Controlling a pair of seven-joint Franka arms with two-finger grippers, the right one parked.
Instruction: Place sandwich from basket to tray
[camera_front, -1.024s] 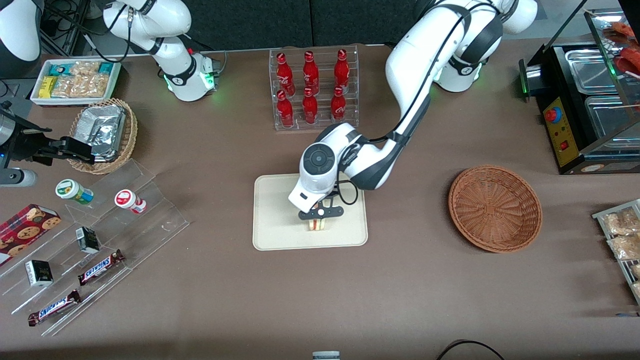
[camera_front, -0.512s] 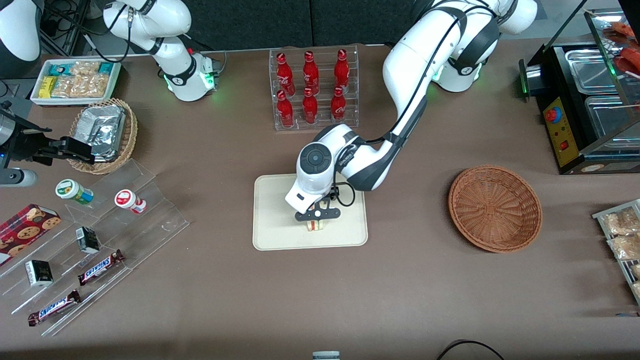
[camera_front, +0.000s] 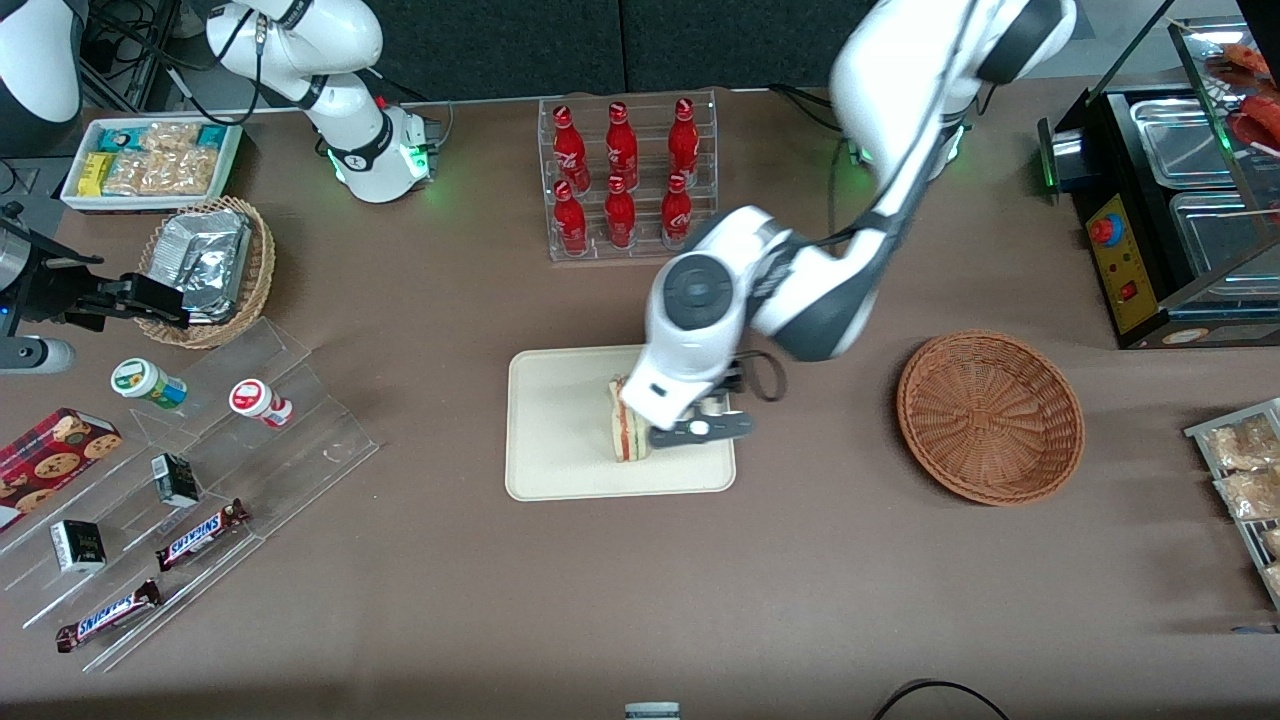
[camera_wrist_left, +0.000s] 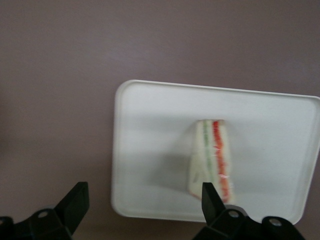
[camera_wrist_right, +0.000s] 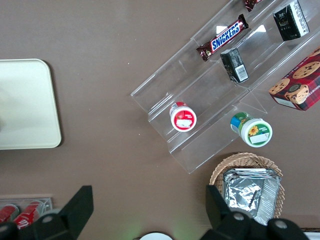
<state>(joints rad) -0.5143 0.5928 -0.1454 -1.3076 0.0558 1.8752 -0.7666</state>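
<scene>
Now the sandwich (camera_front: 624, 432) lies on the tray (camera_front: 560, 430), its red and green filling edge facing the front camera; the wrist view shows it (camera_wrist_left: 212, 157) resting on its edge on the tray (camera_wrist_left: 150, 150) with nothing gripping it. Left gripper (camera_front: 700, 428) hangs above the tray's edge on the basket's side, just beside the sandwich and raised off it. Fingers (camera_wrist_left: 75, 202) are spread wide, empty, with the sandwich showing beyond one fingertip from above. Whether one fingertip overlaps the sandwich's corner in the wrist view is only a matter of line of sight; no contact can be made out.

Basket (camera_front: 990, 415) sits on the brown table (camera_front: 400, 600) toward the working arm's end, well apart from the tray, nothing in it. Rack of red bottles (camera_front: 625, 175) stands farther from the front camera than the tray. Toward the parked arm's end: clear tiered display stand (camera_front: 220, 440) with Snickers bars (camera_front: 200, 533), small cups and dark boxes, a tan wicker basket (camera_front: 255, 295) with foil packets, a white tray of snacks (camera_front: 150, 160).
</scene>
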